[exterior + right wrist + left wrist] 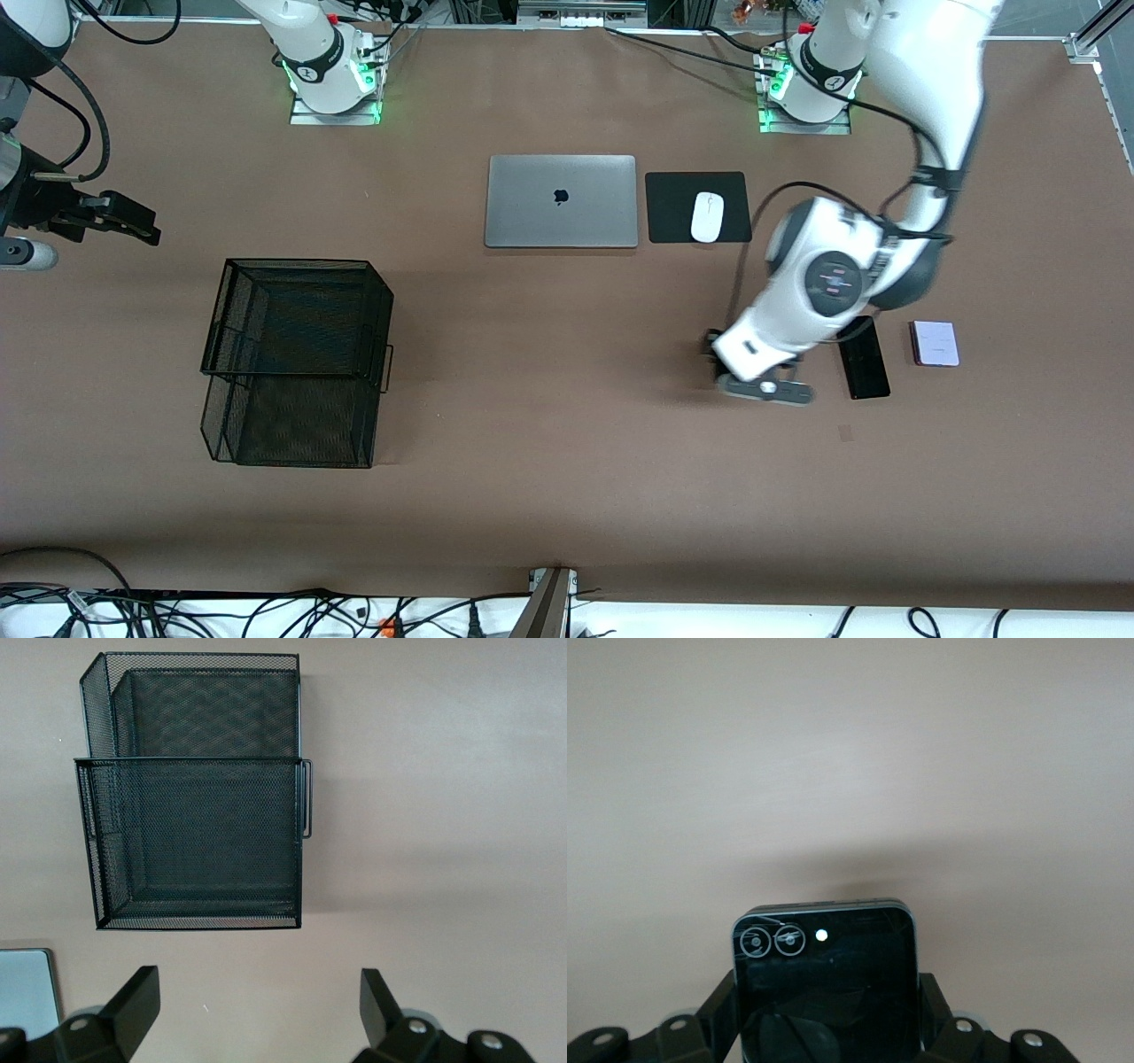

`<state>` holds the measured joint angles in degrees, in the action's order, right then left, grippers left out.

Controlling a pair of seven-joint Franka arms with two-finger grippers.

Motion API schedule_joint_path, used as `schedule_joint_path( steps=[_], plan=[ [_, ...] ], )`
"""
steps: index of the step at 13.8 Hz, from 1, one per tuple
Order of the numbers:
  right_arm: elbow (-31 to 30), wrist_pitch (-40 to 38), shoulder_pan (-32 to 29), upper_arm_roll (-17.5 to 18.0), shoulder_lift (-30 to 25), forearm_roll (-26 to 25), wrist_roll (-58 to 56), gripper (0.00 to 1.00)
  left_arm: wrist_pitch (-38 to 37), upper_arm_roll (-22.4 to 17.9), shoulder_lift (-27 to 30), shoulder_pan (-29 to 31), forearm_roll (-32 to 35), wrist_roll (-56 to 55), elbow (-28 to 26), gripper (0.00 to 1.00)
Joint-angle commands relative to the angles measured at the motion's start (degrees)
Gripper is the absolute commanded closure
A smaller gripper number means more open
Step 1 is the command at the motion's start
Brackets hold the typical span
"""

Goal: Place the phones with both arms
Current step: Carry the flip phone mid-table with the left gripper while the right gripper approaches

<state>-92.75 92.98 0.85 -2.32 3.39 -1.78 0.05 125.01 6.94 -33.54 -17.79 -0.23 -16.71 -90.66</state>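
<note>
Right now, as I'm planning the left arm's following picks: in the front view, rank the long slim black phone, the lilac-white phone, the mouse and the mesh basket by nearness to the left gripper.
1. Long slim black phone, just beside the left gripper.
2. Lilac-white phone, past it toward the left arm's end.
3. Mouse, on its pad, farther from the camera.
4. Mesh basket, toward the right arm's end.

hidden in the front view under the left arm's white wrist: the left gripper (764, 387) and the small squarish black phone (826, 983) clamped in it. cut off at the lower edge of the left wrist view: that phone's lower part and the finger bases. cut off at the front view's edge toward the right arm's end: most of the waiting right arm, its right gripper (133, 221) over bare table. clipped in the right wrist view: grey flat laptop (27, 990), only a corner.
</note>
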Motion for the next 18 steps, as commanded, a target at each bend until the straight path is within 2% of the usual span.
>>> schedule_joint_path(
  steps=[1, 3, 5, 7, 11, 12, 13, 16, 18],
  plan=[
    [-0.23, 0.36, -0.76, 0.56, -0.32, 0.72, -0.84, 0.0, -0.74, -0.79, -8.36, -8.02, -3.89, -7.69, 10.49, 0.67],
    [-0.23, 0.36, -0.76, 0.56, -0.32, 0.72, -0.84, 0.0, 4.07, -0.88, -13.11, -14.09, -4.08, -16.81, 14.88, 0.67],
    [-0.23, 0.44, -0.76, 0.56, -0.14, 0.81, -0.84, 0.0, 12.14, -0.88, -16.89, -18.14, -4.08, -23.43, 15.87, 0.65],
    [-0.24, 0.62, -0.76, 0.56, -0.06, 0.81, -0.84, 0.0, 18.84, -0.88, -19.97, -19.74, -4.17, -24.07, 15.87, 0.64],
    [-0.06, 0.44, -0.76, 0.56, 0.21, 0.81, -0.84, 0.0, 21.59, -0.88, -22.1, -21.5, -3.99, -24.25, 15.69, 0.35],
    [-0.15, 0.44, -0.68, 0.56, 0.21, 0.81, -0.84, 0.0, 21.59, -0.96, -22.1, -21.76, -3.64, -24.25, 15.61, 0.22],
    [-0.06, 0.44, -0.5, 0.56, 0.3, 0.81, -0.84, 0.0, 21.59, -0.96, -21.92, -21.85, -3.38, -24.16, 15.61, 0.0],
    [-0.06, 0.62, -0.5, 0.65, 0.3, 0.72, -0.84, 0.0, 20.45, -1.58, -19.21, -20.98, -3.02, -23.99, 14.64, 0.0],
    [-0.06, 1.4, -0.41, 0.65, 0.91, 0.72, -0.93, 0.0, 14.07, -1.84, -16.31, -19.31, -3.02, -23.98, 14.02, 0.0]
  ],
)
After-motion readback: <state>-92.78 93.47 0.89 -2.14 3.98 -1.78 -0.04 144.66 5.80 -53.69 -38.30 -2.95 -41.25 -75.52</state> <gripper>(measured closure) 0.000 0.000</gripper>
